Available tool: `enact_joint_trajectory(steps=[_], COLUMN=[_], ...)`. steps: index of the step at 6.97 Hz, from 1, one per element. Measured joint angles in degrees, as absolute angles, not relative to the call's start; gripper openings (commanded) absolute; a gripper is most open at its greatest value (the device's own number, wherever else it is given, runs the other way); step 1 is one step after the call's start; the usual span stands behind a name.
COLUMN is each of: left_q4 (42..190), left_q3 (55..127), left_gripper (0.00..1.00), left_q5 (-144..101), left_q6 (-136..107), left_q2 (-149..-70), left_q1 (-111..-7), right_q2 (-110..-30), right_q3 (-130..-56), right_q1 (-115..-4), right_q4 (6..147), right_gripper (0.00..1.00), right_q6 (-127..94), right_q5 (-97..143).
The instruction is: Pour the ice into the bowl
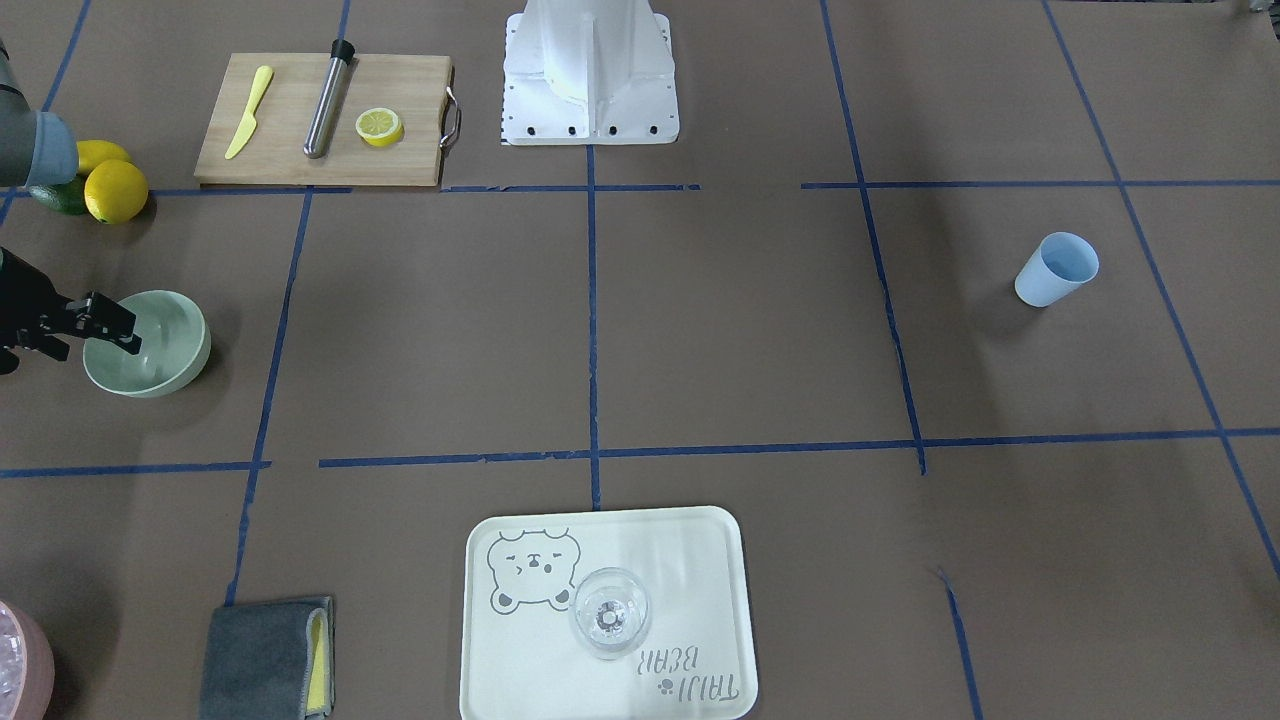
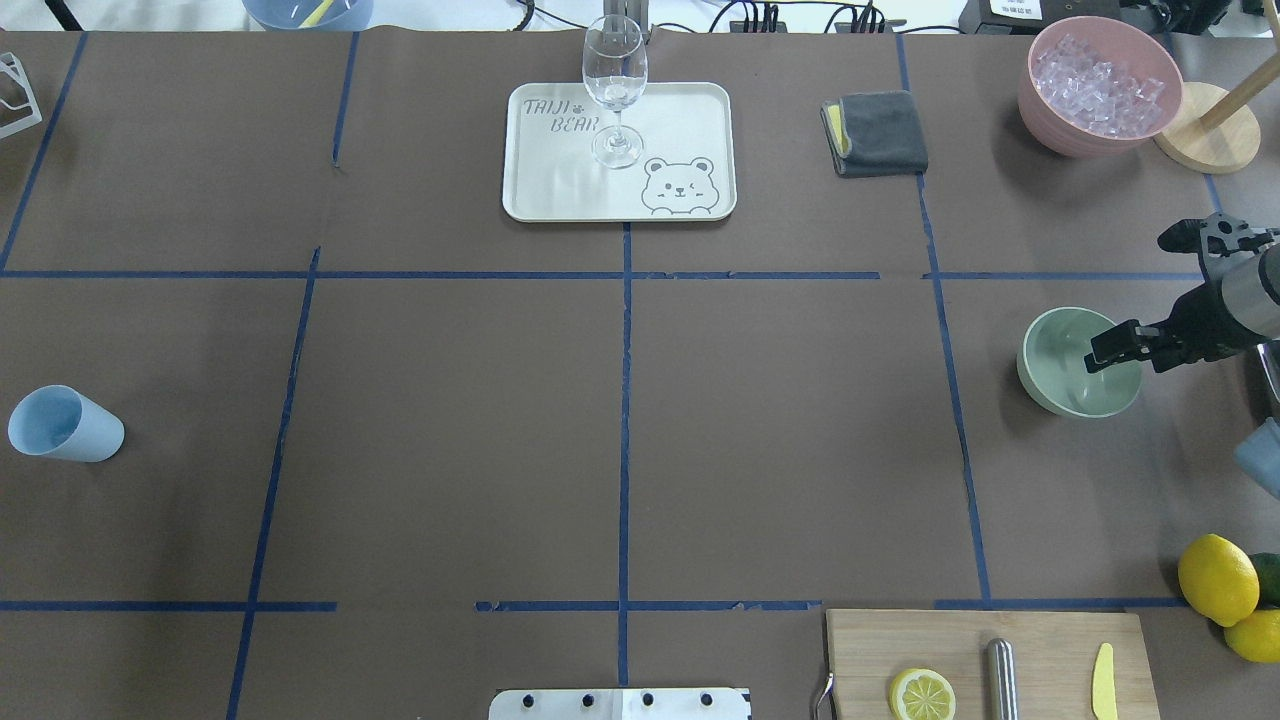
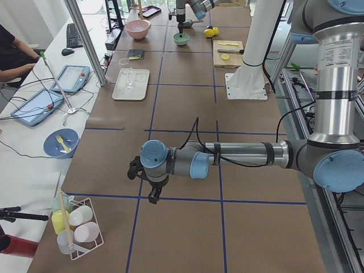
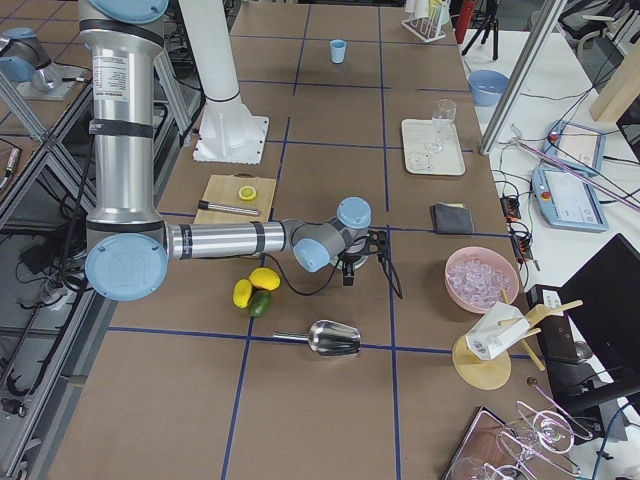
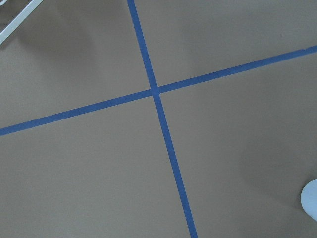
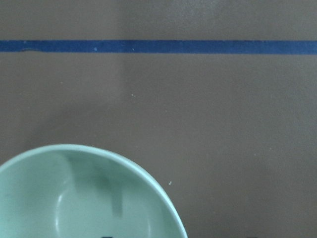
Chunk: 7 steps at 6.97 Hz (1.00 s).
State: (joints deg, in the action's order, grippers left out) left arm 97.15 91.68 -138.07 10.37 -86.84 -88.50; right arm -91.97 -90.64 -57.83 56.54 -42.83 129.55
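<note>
The brown-paper tabletop [image 2: 450, 400], ruled with blue tape, fills the overhead view. From the camera at the robot's left, the left arm [image 3: 239, 153] has its forearm stretched level and low over the paper. Its wrist is bent so the left pincer [image 3: 153, 199] points straight down just above a tape line; whether its fingers are wide or narrow cannot be told. From the opposite end, the right arm [image 4: 220, 240] hangs from an upright column with its forearm level. It reaches toward the tabletop's 3 o'clock edge as seen from overhead. There the right pincer [image 2: 1100, 355] slants down over the 3 o'clock side of the bowl [image 2: 1060, 350], its black tips above the mint-green hollow. It carries nothing visible, and the fingers are wide open, but no contact with the bowl can be made out. The bowl stands upright on the paper, and the right wrist camera sees its rim and smooth inner wall from close above. A wooden cutting board [image 2: 1050, 640] lies at 5 o'clock and a pale tray [image 2: 560, 190] at 12 o'clock, with a wine glass [image 2: 613, 80] standing on it. A pink container [image 2: 1050, 130] heaped with clear cubes [image 2: 1100, 85] sits at 2 o'clock, beyond the bowl. A grey cloth [image 2: 885, 135] lies at 1 o'clock, a metal scoop [image 4: 335, 338] rests on the paper near the lemons [image 2: 1215, 578], and a blue cup [image 2: 65, 425] stands upright at 9 o'clock.
</note>
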Motion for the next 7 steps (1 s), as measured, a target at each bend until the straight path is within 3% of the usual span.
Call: enact_joint_trajectory(steps=[1, 2, 7], left_q4=[97.1, 97.1, 97.1], left_q3=[91.7, 91.8, 92.3], left_gripper=[1.0, 1.0, 1.0], left_q5=[-138.1, -138.1, -138.2], left_q6=[10.4, 10.4, 10.4], left_q2=[-86.8, -86.8, -86.8], left_q1=[-88.5, -88.5, -88.5], right_q2=[-91.9, -91.9, -92.0], right_q3=[-90.5, -90.5, -95.5], right_q1=[-57.6, -57.5, -57.6], right_q4=[56.4, 56.3, 56.8], right_gripper=[0.27, 0.0, 0.0], right_q6=[-42.9, -42.9, -43.4], right_q5=[129.5, 129.5, 129.7])
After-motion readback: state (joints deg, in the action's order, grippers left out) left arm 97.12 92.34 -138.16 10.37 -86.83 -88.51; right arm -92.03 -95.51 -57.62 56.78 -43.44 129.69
